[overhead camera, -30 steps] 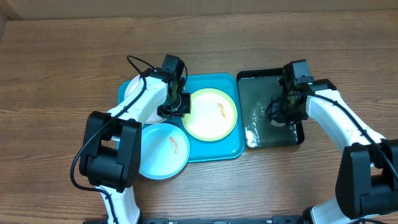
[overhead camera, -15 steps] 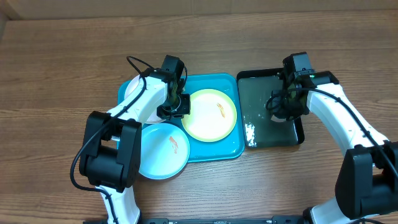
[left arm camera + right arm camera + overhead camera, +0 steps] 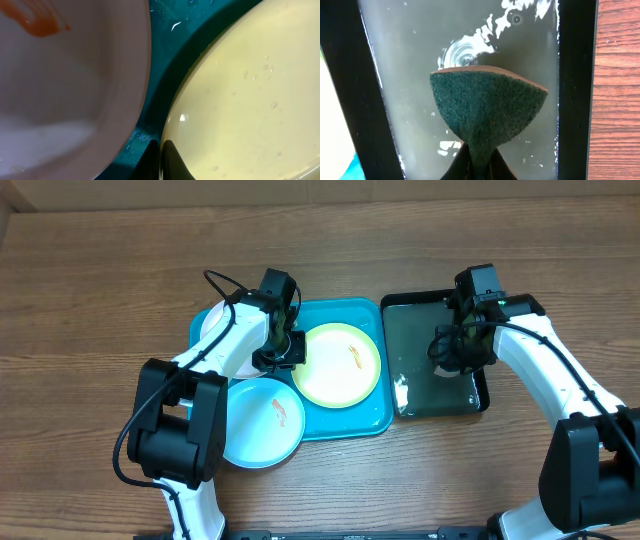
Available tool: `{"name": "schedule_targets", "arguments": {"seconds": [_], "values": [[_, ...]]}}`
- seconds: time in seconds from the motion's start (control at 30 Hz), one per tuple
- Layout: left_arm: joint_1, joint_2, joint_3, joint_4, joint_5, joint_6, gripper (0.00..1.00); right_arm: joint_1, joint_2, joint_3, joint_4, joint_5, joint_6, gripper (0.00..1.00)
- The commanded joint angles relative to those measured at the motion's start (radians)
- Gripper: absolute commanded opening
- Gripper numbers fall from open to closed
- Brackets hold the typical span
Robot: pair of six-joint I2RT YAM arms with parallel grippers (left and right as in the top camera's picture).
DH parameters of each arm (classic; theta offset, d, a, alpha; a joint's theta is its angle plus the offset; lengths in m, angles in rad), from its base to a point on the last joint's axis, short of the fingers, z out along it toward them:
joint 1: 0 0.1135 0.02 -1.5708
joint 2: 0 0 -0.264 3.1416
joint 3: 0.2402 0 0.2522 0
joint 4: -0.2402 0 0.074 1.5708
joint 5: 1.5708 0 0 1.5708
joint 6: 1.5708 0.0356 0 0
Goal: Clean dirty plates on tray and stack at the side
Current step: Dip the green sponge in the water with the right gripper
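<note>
The teal tray [image 3: 350, 420] holds the lime green plate [image 3: 335, 375] in its right half. The white plate [image 3: 209, 328] lies at the tray's left, mostly under my left arm. The light blue plate [image 3: 255, 430] overhangs the front left corner. Each plate that shows its face has an orange-red smear. My left gripper [image 3: 287, 358] is shut on the green plate's left rim [image 3: 172, 125], between the white plate [image 3: 65, 85] and the green one. My right gripper [image 3: 456, 352] is shut on a dark green sponge [image 3: 487, 115] above the water in the black basin [image 3: 420, 301].
The black basin [image 3: 575, 75] stands right of the tray and holds cloudy water with ripples. Bare wooden table [image 3: 100, 280] surrounds tray and basin. Both arms reach in from the front edge.
My right gripper with the sponge has shifted slightly toward the far side of the basin, and the water's ripples have changed. The left arm and the plates have not moved.
</note>
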Motion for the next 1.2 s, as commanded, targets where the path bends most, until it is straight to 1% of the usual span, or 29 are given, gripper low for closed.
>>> {"name": "schedule_targets", "arguments": {"seconds": [0.0, 0.1, 0.27, 0.43, 0.57, 0.63, 0.93, 1.17], "values": [[0.01, 0.015, -0.01, 0.006, -0.011, -0.002, 0.04, 0.003, -0.014, 0.032, -0.012, 0.002, 0.004, 0.04], [0.01, 0.015, -0.01, 0.005, -0.014, -0.003, 0.04, 0.003, -0.014, 0.032, -0.021, 0.002, 0.045, 0.04], [0.01, 0.015, -0.01, 0.004, -0.014, -0.003, 0.04, 0.006, -0.016, 0.042, -0.044, 0.017, 0.045, 0.04], [0.011, 0.008, -0.01, 0.003, -0.017, -0.004, 0.04, 0.006, -0.02, 0.107, -0.097, 0.017, 0.04, 0.04], [0.011, 0.001, -0.01, 0.001, -0.068, -0.032, 0.04, 0.006, -0.02, 0.161, -0.15, 0.009, 0.029, 0.04], [0.011, 0.001, -0.01, 0.001, -0.07, -0.032, 0.04, 0.006, -0.02, 0.164, -0.159, 0.001, 0.027, 0.04], [0.01, 0.001, -0.01, 0.002, -0.07, -0.032, 0.04, 0.007, -0.019, 0.142, -0.16, -0.017, 0.035, 0.04], [0.01, 0.001, -0.01, 0.001, -0.062, -0.029, 0.04, 0.007, -0.018, 0.036, -0.059, -0.017, 0.042, 0.04]]}}
